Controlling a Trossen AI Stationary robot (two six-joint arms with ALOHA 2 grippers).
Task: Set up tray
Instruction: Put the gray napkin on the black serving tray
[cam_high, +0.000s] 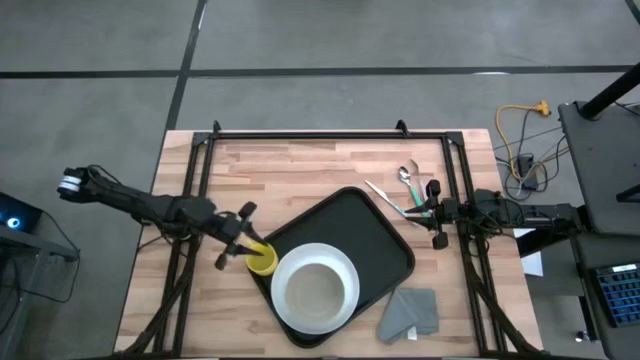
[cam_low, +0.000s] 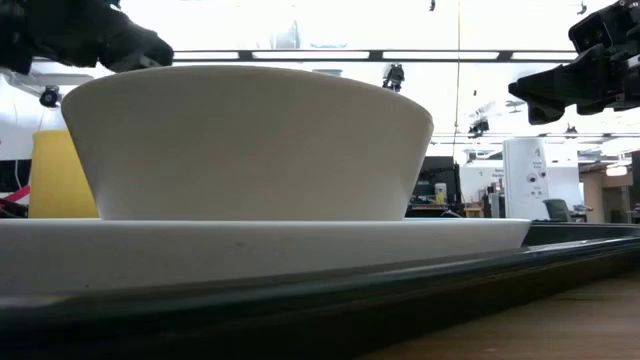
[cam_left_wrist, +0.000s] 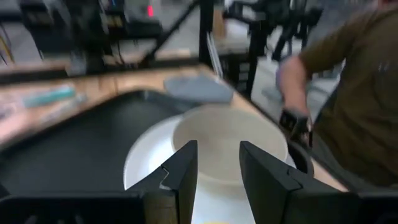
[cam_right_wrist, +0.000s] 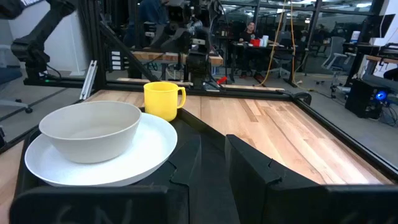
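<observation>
**Desk:** What do we have, and where is the tray?

**Operator:** Seen from overhead, the tray (cam_high: 385, 240) lies slantwise at centre frame on the wooden surface (cam_high: 300, 170). In its lower-left part a white plate (cam_high: 285, 305) carries a white bowl (cam_high: 315, 285). My left tool (cam_high: 250, 243) hangs over a yellow cup (cam_high: 262, 262) at the tray's left edge, its jaws partly open. The level view shows clear air between the tool and the cup's rim.

**Desk:** And the right side?

**Operator:** My right tool (cam_high: 425, 212) waits right of centre, jaws narrowly parted with nothing between them. The cutlery (cam_high: 405, 185) lies just beside it, off the tray's upper-right corner. A grey cloth (cam_high: 410, 312) sits on the wood near the tray's lower-right edge.

**Desk:** What is in the vessels?

**Operator:** The bowl is empty, and the cup looks empty from above. I cannot tell whether the cup stands fully inside the rim or on it.

**Desk:** How do you handle this step?

**Operator:** I read it as the cup's placing, nearly done. I would lift the left tool straight up so that neither jaw clips the rim or the handle, and keep clear of the plate close alongside. A person (cam_left_wrist: 354, 93) stands at the surface's edge in my left wrist view, so I would move slowly.
</observation>
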